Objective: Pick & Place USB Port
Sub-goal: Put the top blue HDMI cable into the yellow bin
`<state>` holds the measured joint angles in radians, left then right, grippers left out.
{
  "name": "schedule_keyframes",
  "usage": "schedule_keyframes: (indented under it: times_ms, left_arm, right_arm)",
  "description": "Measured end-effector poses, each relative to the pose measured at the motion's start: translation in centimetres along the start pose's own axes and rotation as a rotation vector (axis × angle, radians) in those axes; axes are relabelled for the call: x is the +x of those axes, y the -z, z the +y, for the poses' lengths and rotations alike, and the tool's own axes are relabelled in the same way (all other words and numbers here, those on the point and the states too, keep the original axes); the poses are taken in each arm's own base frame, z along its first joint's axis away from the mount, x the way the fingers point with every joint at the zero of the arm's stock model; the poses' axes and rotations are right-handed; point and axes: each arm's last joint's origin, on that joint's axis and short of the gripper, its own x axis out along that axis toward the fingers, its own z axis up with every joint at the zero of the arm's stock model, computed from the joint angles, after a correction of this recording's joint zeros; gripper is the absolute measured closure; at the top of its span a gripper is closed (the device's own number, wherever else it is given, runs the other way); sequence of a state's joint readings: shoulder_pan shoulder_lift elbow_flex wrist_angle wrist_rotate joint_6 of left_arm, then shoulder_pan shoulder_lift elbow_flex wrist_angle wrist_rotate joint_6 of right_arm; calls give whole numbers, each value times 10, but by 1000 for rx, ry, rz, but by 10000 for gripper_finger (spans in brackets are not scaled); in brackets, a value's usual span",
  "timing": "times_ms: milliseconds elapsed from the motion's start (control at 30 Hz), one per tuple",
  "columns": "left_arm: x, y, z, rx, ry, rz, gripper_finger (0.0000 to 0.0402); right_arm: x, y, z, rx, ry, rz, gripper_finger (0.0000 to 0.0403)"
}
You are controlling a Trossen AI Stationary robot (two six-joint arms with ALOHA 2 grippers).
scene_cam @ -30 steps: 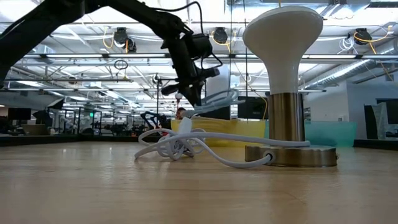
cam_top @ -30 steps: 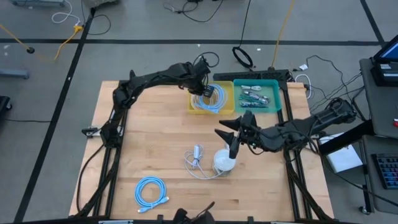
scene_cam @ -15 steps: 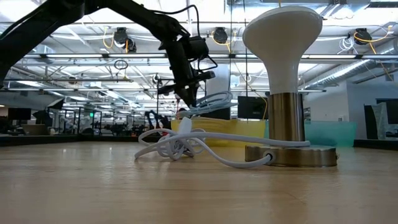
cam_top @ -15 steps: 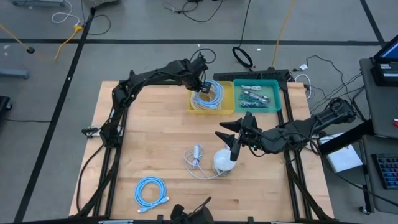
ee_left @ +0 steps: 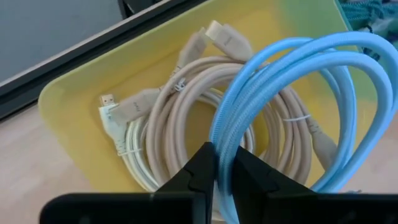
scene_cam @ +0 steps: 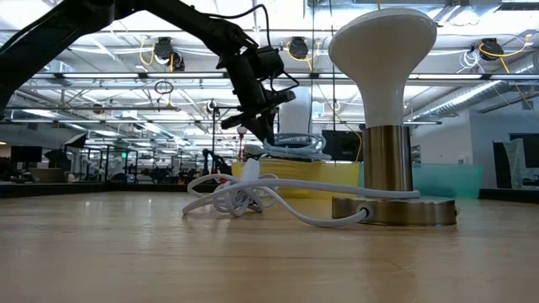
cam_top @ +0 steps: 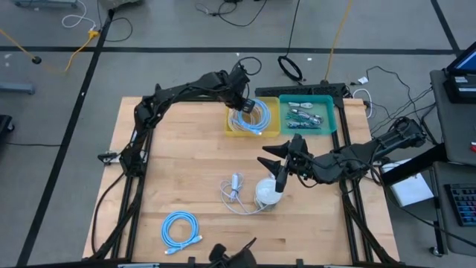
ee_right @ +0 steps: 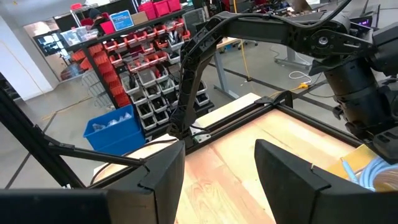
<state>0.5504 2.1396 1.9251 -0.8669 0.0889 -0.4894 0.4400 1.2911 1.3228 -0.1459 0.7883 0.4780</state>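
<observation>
A coiled light blue USB cable (cam_top: 251, 117) hangs over the yellow bin (cam_top: 232, 130) at the table's far middle; it shows large in the left wrist view (ee_left: 292, 106). My left gripper (cam_top: 239, 102) is shut on it above the bin. Beige and white cables (ee_left: 180, 118) lie in the bin. A second blue coil (cam_top: 181, 228) lies on the table at the near left. My right gripper (cam_top: 277, 165) is open and empty, held above the table by the lamp (cam_top: 268, 193). My left gripper pinches several strands of the blue coil (ee_left: 225, 149) between its two fingers (ee_left: 200, 171). The fingers slant down from above and lie across the strands. The coil hangs from them over the cables in the yellow bin; whether it rests on them, I cannot tell.
A teal bin (cam_top: 309, 115) with small parts stands right of the yellow bin. A white-shaded lamp with a brass base (scene_cam: 392, 210) and its white cord (cam_top: 236, 192) sit at the table's middle. The near right of the table is bare wood.
My left gripper has stayed at about the same height over the yellow bin with the blue coil. The coil now hangs lower and flatter over the bin. The right arm has kept still.
</observation>
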Motion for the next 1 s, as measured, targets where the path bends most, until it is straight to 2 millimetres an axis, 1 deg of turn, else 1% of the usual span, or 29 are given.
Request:
schedule_keyframes:
  times_ms: [233, 333, 533, 600, 667, 733, 767, 800, 867, 900, 967, 1000]
  left_arm:
    - [0, 2, -5, 54, 12, -3, 351]
    - [0, 1, -5, 44, 9, -9, 328]
    - [-1, -5, 5, -32, -20, -32, 273]
    - [-2, -8, 7, -37, -12, -48, 263]
    - [-6, -10, 6, -35, 44, -55, 261]
    - [-12, -13, -2, -14, 166, -65, 275]
    - [-15, -14, -7, 3, 245, -63, 291]
    - [-17, -13, -15, 25, 320, -58, 311]
    - [-19, -10, -33, 85, 463, -47, 366]
    - [-19, -7, -42, 115, 527, -34, 383]
    - [-20, 2, -60, 155, 611, -2, 392]
    - [-20, 8, -68, 174, 625, 13, 396]
  right_arm:
    - [0, -1, 0, 5, 1, -5, 213]
    - [0, -1, 0, 5, 4, -7, 213]
    - [0, -1, 0, 6, 4, -7, 213]
    - [0, -1, 0, 6, 4, -7, 213]
    - [0, -1, 0, 6, 4, -7, 213]
    - [0, -1, 0, 6, 4, -7, 213]
    - [0, -1, 0, 10, 4, -7, 213]
    - [0, -1, 0, 11, 4, -7, 213]
    - [0, -1, 0, 8, 4, -7, 213]
    - [1, -1, -1, 8, 5, -8, 213]
    - [2, -2, -2, 9, 10, -9, 213]
    - [3, -2, -3, 8, 11, -9, 213]
